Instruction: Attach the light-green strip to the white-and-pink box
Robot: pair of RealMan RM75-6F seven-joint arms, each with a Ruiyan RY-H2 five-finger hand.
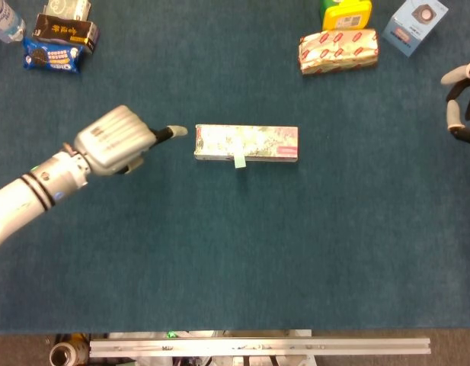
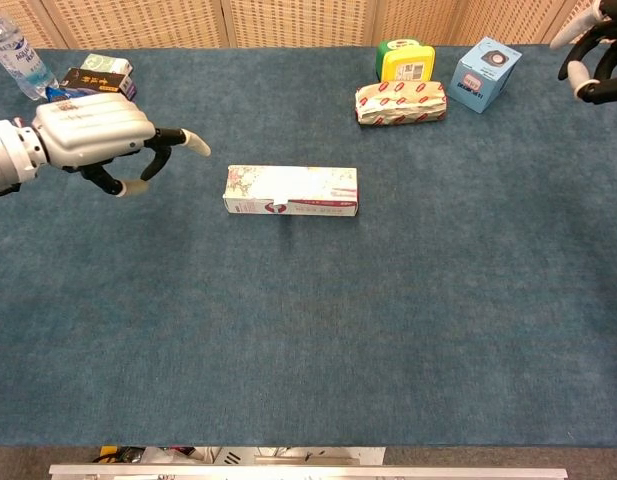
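Note:
The white-and-pink box (image 1: 246, 142) (image 2: 291, 190) lies flat in the middle of the blue table. A short light-green strip (image 1: 240, 160) hangs over its near long edge; in the chest view it shows only as a small whitish tab (image 2: 278, 207). My left hand (image 1: 116, 142) (image 2: 98, 135) hovers just left of the box, one finger stretched toward its left end without touching, holding nothing. My right hand (image 1: 461, 103) (image 2: 591, 62) is at the far right edge, fingers apart and empty.
At the back right stand a red-patterned packet (image 1: 338, 50), a yellow-green container (image 1: 346, 13) and a light-blue box (image 1: 419, 24). At the back left are an Oreo pack (image 1: 52, 56), a dark box (image 1: 64, 30) and a water bottle (image 1: 4, 20).

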